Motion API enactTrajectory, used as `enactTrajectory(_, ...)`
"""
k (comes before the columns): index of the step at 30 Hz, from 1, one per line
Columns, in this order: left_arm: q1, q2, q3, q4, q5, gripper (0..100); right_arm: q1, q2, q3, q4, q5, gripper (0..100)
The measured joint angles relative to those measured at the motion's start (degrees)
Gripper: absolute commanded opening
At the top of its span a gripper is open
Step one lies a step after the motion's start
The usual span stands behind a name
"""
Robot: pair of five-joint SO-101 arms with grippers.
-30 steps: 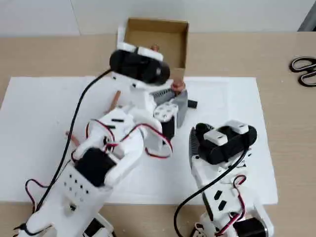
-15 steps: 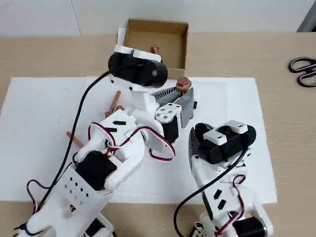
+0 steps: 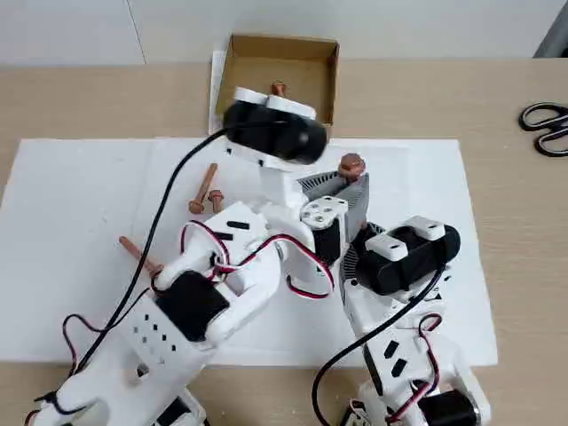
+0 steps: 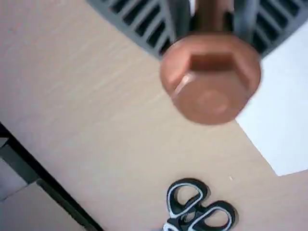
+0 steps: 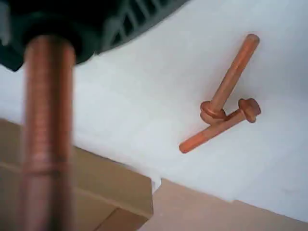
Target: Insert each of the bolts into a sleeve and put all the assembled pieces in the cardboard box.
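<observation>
Right gripper (image 3: 348,257): nearest in, low over the white paper sheet (image 3: 71,266) and well short of the open brown cardboard box (image 3: 257,75). Whether it grips anything, there is no telling.
Blurred copper-coloured shaft (image 5: 45,134): looms right before the right wrist camera, one end lost in a dark mass, a corner of the box beyond it. What holds it cannot be made out.
Lone copper-coloured bolt (image 3: 136,252): flat on the sheet, far out to the left of the box and well back toward the arms.
Pair of copper-coloured bolts (image 3: 206,188): also flat on the sheet, closer to the box, off its near-left corner. The two touch where one shaft crosses the other's head.
Left gripper (image 3: 344,188): up above the sheet, just off the box's near-right corner, closed down narrow on a bolt.
Hex-headed copper bolt (image 4: 210,79): clamped by its shank between the grey ribbed fingers (image 4: 130,14), head poking clear of them. It sits just outside the box, not over it.
Small copper piece (image 3: 279,88): inside the box, by the near wall. Bare bolt or assembled, it cannot be told.
Black-handled scissors (image 3: 548,127): out on the bare wooden table (image 3: 444,98), far to the right of the box.
</observation>
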Motion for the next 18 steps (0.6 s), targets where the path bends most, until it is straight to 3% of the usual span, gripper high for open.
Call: enactTrajectory(18, 1.0, 0.3, 4.0, 0.1, -2.3, 1, -0.2, 0.1, 0.2, 0.0, 0.0, 0.4)
